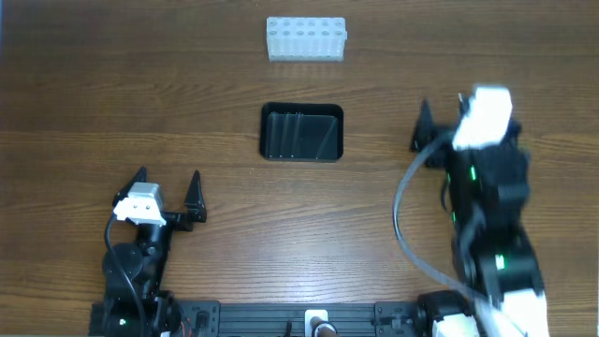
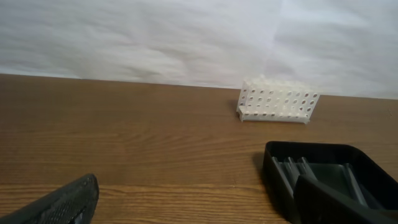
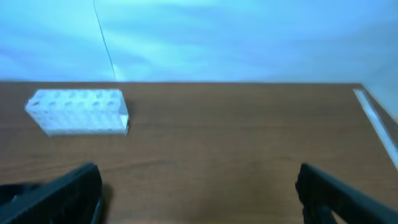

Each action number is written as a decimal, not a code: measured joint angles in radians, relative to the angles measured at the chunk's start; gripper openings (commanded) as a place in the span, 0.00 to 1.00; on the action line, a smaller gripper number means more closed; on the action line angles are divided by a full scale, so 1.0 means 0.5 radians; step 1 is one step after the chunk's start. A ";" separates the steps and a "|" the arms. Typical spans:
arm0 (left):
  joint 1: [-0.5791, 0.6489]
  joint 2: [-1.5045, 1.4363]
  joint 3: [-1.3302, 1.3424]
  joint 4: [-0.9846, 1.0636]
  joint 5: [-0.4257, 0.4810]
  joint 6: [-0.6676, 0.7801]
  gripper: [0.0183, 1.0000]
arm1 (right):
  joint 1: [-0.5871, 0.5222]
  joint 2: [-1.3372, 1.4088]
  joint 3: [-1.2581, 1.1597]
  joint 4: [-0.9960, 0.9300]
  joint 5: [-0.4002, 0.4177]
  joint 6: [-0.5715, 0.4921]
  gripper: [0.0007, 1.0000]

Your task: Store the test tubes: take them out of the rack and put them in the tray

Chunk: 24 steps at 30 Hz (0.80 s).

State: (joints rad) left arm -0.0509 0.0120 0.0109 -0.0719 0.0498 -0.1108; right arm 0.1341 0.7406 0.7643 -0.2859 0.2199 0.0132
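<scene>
- Overhead, the white rack (image 1: 306,39) stands near the worktop's (image 1: 112,94) far edge, about midway along it. The black tray (image 1: 265,133) sits nearer the middle, apart from the rack, with clear test tubes (image 1: 288,133) lying side by side inside it.
- In the same view, the left gripper (image 1: 168,180) hangs over the near left part of the worktop, its claw spread wide. The right gripper (image 1: 440,117) is out toward the right edge, level with the tray and well clear of it.
- From the left wrist, the two dark fingers (image 2: 62,202) stand far apart. The tray lies just beyond one of them with tubes along its floor, and the rack is farther off before a pale backdrop (image 2: 155,37).
- From the right wrist, that claw is likewise spread, wood showing between its fingers (image 3: 62,190), and the rack stands off toward the far edge.
</scene>
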 measured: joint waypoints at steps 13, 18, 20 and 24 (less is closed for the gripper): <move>0.000 -0.001 0.000 0.001 0.000 0.000 1.00 | -0.005 -1.008 -0.866 0.108 0.002 0.009 0.99; 0.000 0.000 0.000 0.001 0.000 0.000 1.00 | -0.007 -1.122 -1.124 0.323 0.002 0.021 0.99; 0.000 0.000 0.000 0.000 0.000 0.002 1.00 | -0.008 -1.175 -1.237 0.463 0.002 0.024 0.99; 0.000 0.000 0.000 0.000 0.000 0.005 1.00 | -0.008 -1.275 -1.422 0.593 0.002 0.027 0.99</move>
State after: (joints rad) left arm -0.0509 0.0120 0.0109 -0.0719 0.0498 -0.1081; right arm 0.1303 0.1032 0.0532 0.0105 0.2207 0.0265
